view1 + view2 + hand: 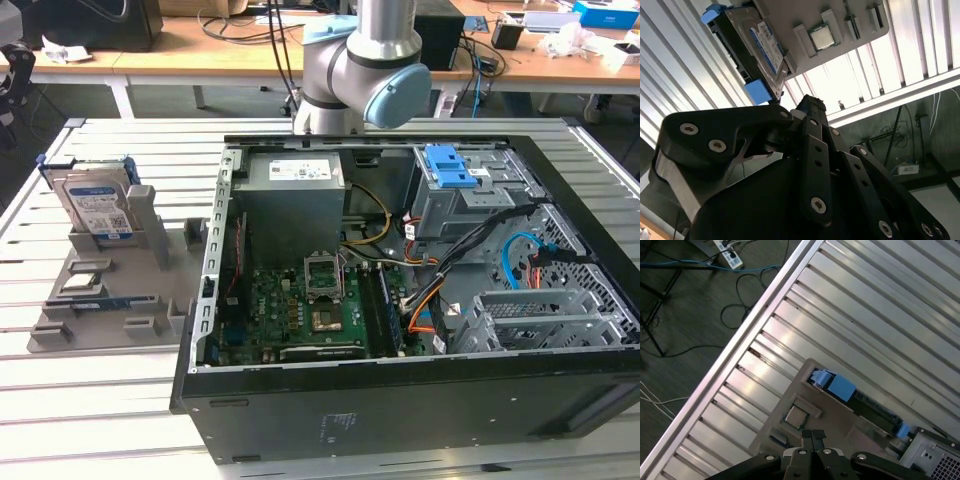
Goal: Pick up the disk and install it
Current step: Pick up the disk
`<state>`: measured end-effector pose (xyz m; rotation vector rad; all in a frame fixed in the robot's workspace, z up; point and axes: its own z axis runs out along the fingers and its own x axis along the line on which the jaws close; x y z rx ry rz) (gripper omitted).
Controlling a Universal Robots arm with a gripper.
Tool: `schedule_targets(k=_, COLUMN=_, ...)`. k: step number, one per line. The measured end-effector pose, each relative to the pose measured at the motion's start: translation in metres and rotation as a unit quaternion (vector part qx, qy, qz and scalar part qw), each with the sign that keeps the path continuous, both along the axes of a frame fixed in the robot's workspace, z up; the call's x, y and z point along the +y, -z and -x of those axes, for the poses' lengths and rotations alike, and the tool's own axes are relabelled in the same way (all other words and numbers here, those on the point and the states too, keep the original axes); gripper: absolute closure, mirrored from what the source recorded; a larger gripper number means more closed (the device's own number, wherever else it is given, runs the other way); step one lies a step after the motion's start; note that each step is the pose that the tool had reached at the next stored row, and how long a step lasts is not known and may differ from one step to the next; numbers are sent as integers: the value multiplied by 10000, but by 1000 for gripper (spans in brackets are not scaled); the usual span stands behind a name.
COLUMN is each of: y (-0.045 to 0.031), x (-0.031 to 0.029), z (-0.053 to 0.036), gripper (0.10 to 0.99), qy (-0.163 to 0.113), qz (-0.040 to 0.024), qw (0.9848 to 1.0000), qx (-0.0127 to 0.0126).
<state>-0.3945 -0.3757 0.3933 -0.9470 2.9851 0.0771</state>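
Exterior view's left: disk (97,205) standing on edge in grey holder (60,325), nothing touching it. Further right: open PC case (400,410), arm (365,70) behind it. First wrist view: gripper (813,434) fingers pinched together, empty, apart from disk.

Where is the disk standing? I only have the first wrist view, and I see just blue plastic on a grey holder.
Observer: In the exterior view the disk stands on edge in the grey holder, to the exterior view's left of the open computer case.
Operator: Where is the drive cage?
Observer: Inside the case, toward the exterior view's upper right: a grey cage with a blue latch.
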Motion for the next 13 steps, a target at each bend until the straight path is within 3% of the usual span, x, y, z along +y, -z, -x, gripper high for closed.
schedule_targets(k=13, y=0, x=11, z=-4, gripper=980, qy=-348, qz=0, qw=9994, qx=0)
